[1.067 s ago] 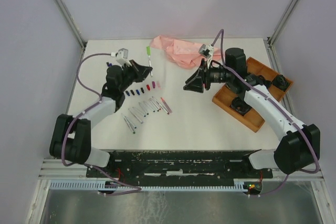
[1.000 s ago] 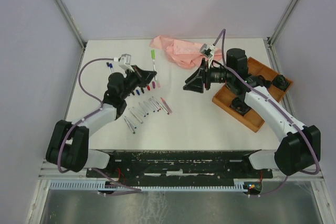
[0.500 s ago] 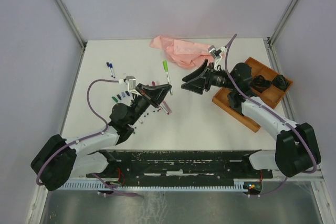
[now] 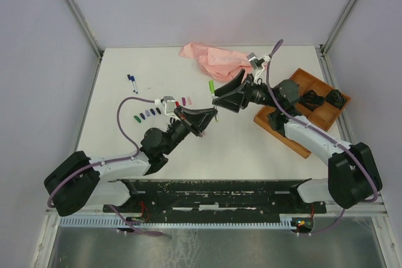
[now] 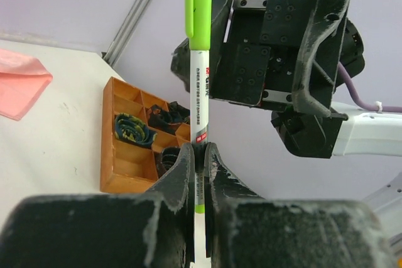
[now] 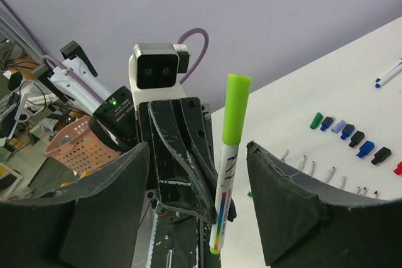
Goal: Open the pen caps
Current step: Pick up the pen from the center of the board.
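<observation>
Above the white table (image 4: 251, 149), the left gripper (image 5: 200, 150) is pressed tight on a white pen (image 5: 198, 101) with its lime cap (image 5: 198, 7) on. The right gripper (image 6: 198, 149) stands spread wide either side of the pen, touching nothing.

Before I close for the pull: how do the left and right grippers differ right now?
The left gripper is shut on the pen, clamping its white barrel well away from the capped end. The right gripper is open and grips nothing. The left gripper carries the pen, while the right gripper only straddles its lime cap, jaws standing wide on either side. Shared: both are raised above the table, facing each other on the same pen.
</observation>
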`<move>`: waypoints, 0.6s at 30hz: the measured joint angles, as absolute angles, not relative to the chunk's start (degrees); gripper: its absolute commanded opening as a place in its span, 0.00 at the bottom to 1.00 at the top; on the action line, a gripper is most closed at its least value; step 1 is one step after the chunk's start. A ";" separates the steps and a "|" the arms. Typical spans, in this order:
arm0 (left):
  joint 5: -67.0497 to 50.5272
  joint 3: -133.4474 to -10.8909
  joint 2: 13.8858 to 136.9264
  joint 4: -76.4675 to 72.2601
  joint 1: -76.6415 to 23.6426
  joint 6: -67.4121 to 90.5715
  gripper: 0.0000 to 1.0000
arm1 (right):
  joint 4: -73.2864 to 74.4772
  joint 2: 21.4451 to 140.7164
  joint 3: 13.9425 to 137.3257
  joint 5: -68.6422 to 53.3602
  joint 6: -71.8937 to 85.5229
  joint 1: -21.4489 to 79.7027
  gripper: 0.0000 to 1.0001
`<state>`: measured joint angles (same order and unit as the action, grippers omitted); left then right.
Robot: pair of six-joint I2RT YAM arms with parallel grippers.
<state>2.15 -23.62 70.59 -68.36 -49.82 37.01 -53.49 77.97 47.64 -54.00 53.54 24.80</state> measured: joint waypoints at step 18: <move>3.25 -24.08 71.33 -70.26 -51.88 37.01 0.03 | -44.05 78.83 47.77 -52.71 45.98 28.84 0.13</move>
<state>3.25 -24.08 71.33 -70.26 -51.88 37.01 -44.05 78.83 47.77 -52.71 45.98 28.84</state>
